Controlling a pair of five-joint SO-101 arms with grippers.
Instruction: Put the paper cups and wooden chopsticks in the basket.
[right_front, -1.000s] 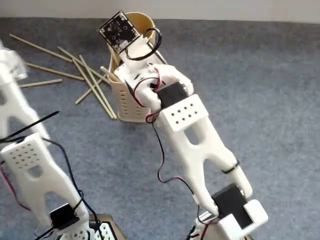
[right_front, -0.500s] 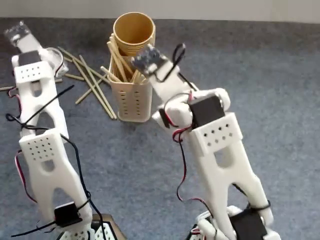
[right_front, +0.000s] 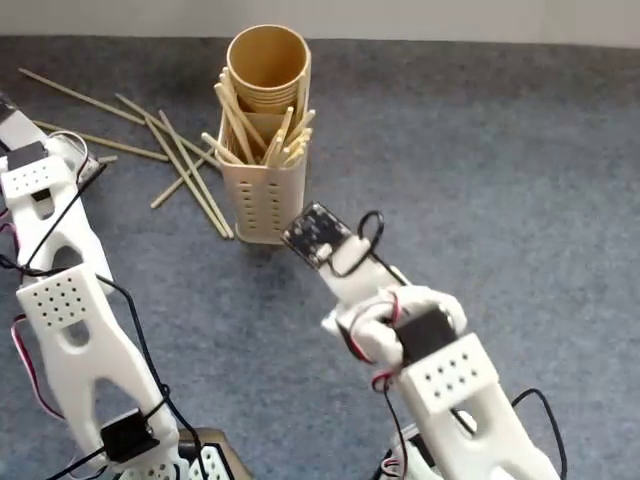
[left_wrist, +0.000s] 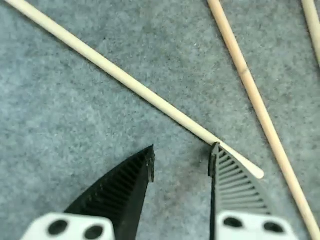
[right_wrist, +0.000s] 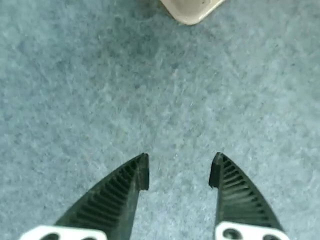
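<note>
High view: loose chopsticks (right_front: 183, 178) lie on the surface (right_front: 520, 150) at left, not yet gathered. The left gripper (left_wrist: 181, 155) hangs open over one chopstick (left_wrist: 125, 82). The basket (right_front: 262, 205) holds stacked cups (right_front: 267, 70) and several sticks. The right gripper (right_wrist: 179, 167) is open, empty, near the basket.

The left arm (right_front: 62, 300) and right arm (right_front: 445, 372) are formed of white shells pierced with small round holes. Black servos (right_front: 425, 335) are set in, with black and red cables (right_front: 352, 338) looped alongside. Black ribbed fingers (right_wrist: 120, 195) are tapered to points.
</note>
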